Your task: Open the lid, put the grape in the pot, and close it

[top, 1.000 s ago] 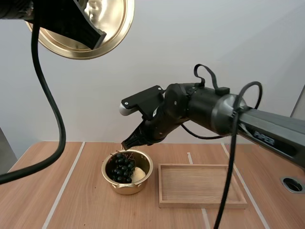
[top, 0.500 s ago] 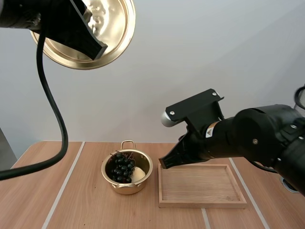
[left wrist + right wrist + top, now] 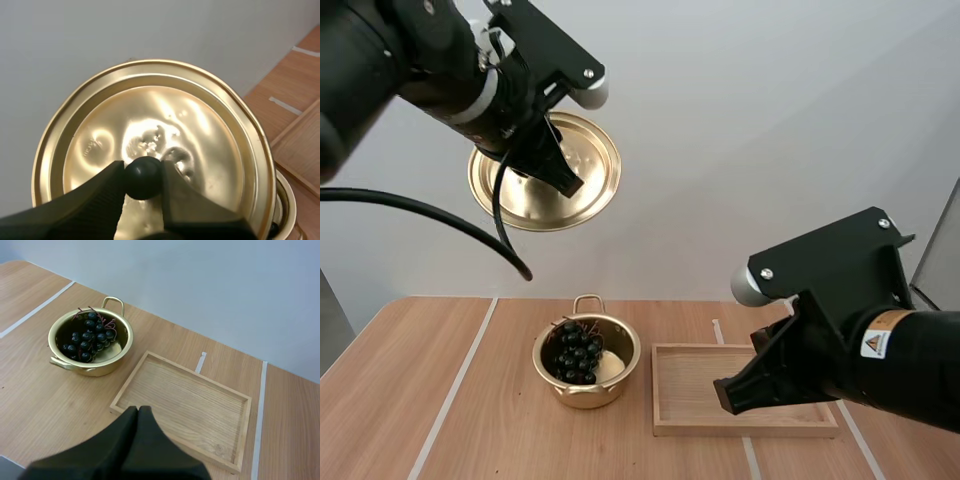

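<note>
From the high view, one round brass-coloured lid [image 3: 588,168] hangs in the air above the counter [image 3: 470,420], tilted so its shiny face is toward the camera. The left end effector [image 3: 566,182] grips it at the centre. On the wooden counter sits one small gold metal pot [image 3: 582,396] with loop handles, lid off. One bunch of dark, round grapes [image 3: 575,352] lies inside it. Just to the right of the pot is one shallow rectangular wooden tray [image 3: 688,388]. The right end effector [image 3: 726,395] hovers over the tray. The right arm carries a yellow warning-triangle sticker [image 3: 873,346], and any writing on it cannot be read.

In the left wrist view, the two ribbed black fingers are clamped on the lid's single black ball knob [image 3: 143,178]. The lid's polished face shows concentric rings.

In the right wrist view, the right fingers lie together as one dark wedge above the tray's near edge, holding nothing. Three white tape lines [image 3: 36,310] cross the counter.
</note>
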You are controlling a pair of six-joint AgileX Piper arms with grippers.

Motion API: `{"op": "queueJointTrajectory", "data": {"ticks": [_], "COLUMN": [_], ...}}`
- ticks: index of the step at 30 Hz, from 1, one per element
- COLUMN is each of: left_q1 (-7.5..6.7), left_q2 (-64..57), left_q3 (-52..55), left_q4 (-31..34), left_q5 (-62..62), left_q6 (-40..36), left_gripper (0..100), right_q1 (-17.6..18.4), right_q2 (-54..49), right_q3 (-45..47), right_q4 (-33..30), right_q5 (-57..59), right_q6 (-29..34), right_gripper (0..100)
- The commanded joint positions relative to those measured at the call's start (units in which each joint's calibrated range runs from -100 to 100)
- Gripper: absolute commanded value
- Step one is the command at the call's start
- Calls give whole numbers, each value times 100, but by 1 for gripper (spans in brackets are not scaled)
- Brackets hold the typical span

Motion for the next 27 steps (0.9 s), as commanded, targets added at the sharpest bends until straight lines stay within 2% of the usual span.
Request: {"op": "queueJointTrajectory", "data": {"ticks": [1,9,13,20,27], "left_q1": [-19,-19,-19,-19,-19], "left_q2": [394,1069,1189,1317,1867], "left_q3": [-30,24,670,2160,2513], "left_q4": [-328,-925,-984,-948,-976], "left_q5": [368,613,613,-1211,-1526], "left_q6": [42,273,530,943,1073], "left_gripper": [0,0,0,0,0], "right_q1": [-36,-36,-36,-36,-36], "right_q2": [-244,-408,-408,-408,-408], "right_q3": [-5,-5,-5,-5,-5], "right_q4": [-36,-62,-75,-75,-75], "right_q5": [377,391,391,391,391], "right_q6": [1,1,1,1,1], "right_gripper": [0,0,0,0,0]}}
